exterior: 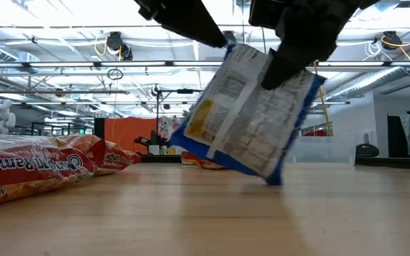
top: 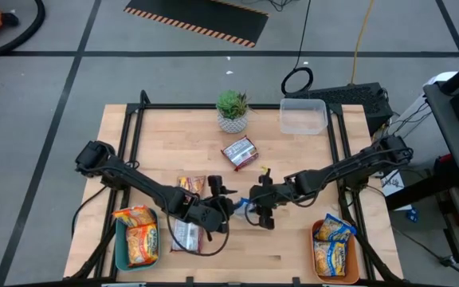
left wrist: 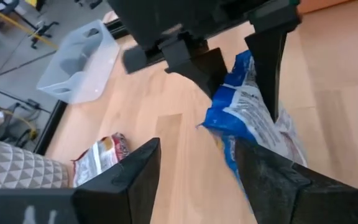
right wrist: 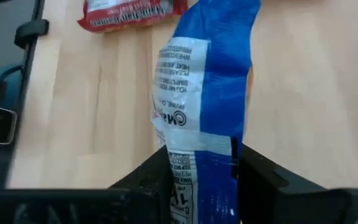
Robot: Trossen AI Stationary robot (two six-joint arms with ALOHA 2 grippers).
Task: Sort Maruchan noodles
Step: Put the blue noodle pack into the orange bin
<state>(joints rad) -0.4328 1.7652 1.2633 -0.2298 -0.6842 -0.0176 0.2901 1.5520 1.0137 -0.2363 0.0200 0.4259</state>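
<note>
You are looking at a pale wooden desk [top: 293,167] in a workshop with a grey floor and bright ceiling lights. Near the middle of its front half, a blue-and-white noodle packet [exterior: 251,114] hangs tilted, its lower corner close to or touching the wood; you cannot tell which. The right gripper [right wrist: 201,168] has its jaws clenched on one end of this packet, which stands up between its fingers in the right wrist view. The left gripper [left wrist: 194,168] sits just beside it with its jaws released, apart, the packet just past its fingertips.

Moving outward, a clear-wrapped packet [top: 186,233] lies flat under the left arm, and an orange packet [top: 191,185] lies just behind it. A dark red packet [top: 239,151] rests alone nearer the middle of the desk.

At the front left corner, a teal tray [top: 119,249] holds two orange packets [top: 138,233]. At the front right corner, an orange tray [top: 357,259] holds two yellow-and-blue packets [top: 333,243].

At the back edge stand a small potted plant [top: 232,110] and, beside it, a clear plastic tub [top: 303,116].
</note>
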